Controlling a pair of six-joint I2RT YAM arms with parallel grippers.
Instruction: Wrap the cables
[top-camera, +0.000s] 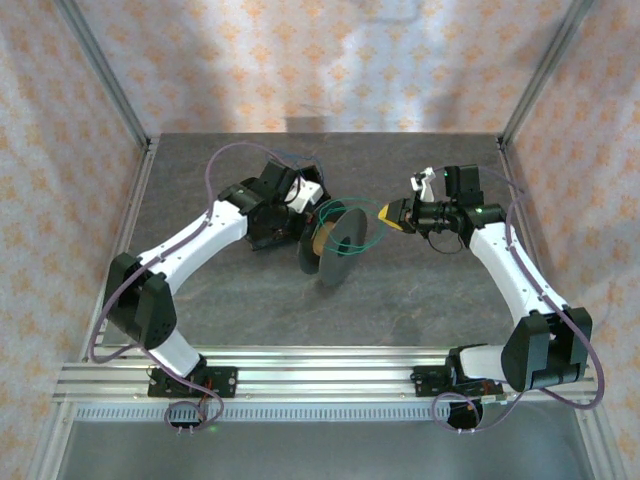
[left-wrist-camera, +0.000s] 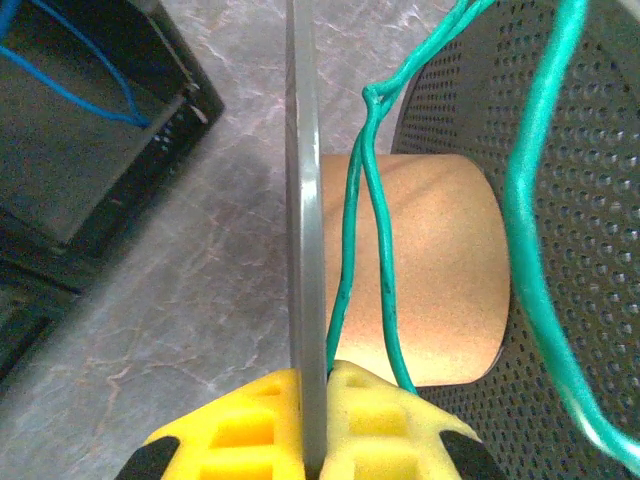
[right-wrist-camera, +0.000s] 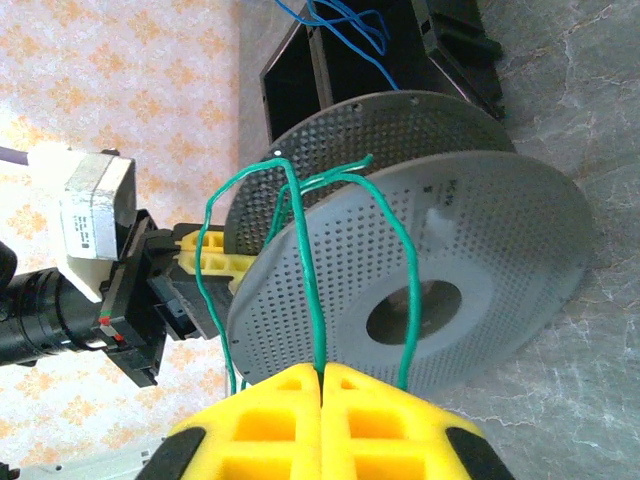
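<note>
Right fingers (right-wrist-camera: 335, 392): yellow foam-like pads, nearest the right wrist camera, pressed flat together with no gap. One strand of the green cable (left-wrist-camera: 518, 210) runs down into the seam between them and looks pinched there.
Left fingers (left-wrist-camera: 345, 395): yellow pads at the bottom of the left wrist view, closed on the thin grey rim of one spool flange, which passes straight between them.
Green cable: thin and loosely looped over the spool (right-wrist-camera: 480, 260). In the left wrist view, two strands twist together and run down across the cardboard core (left-wrist-camera: 430, 280) to the fingers. A thicker-looking loop hangs in front of the other, perforated flange. In the right wrist view, the loops arch over the rims of both flanges, and a second strand drops behind the right fingers.
Spool: grey, with two round perforated flanges and a tan core between them. It stands on edge near the middle of the surface (top-camera: 400, 290), between the two arms.
Blue cable (left-wrist-camera: 70, 90): thin, lying in loose curves inside a black box (left-wrist-camera: 90, 170). It is apart from the green cable and from both sets of fingers.
Black box: open-topped, on the surface just beside the spool on the left arm's side.
Left arm seen from the right wrist: black wrist parts and a pale grey block (right-wrist-camera: 90, 210) reach in from the left to the far flange.
Surface: dark grey with a marbled look, walled by panels patterned in pale orange.
</note>
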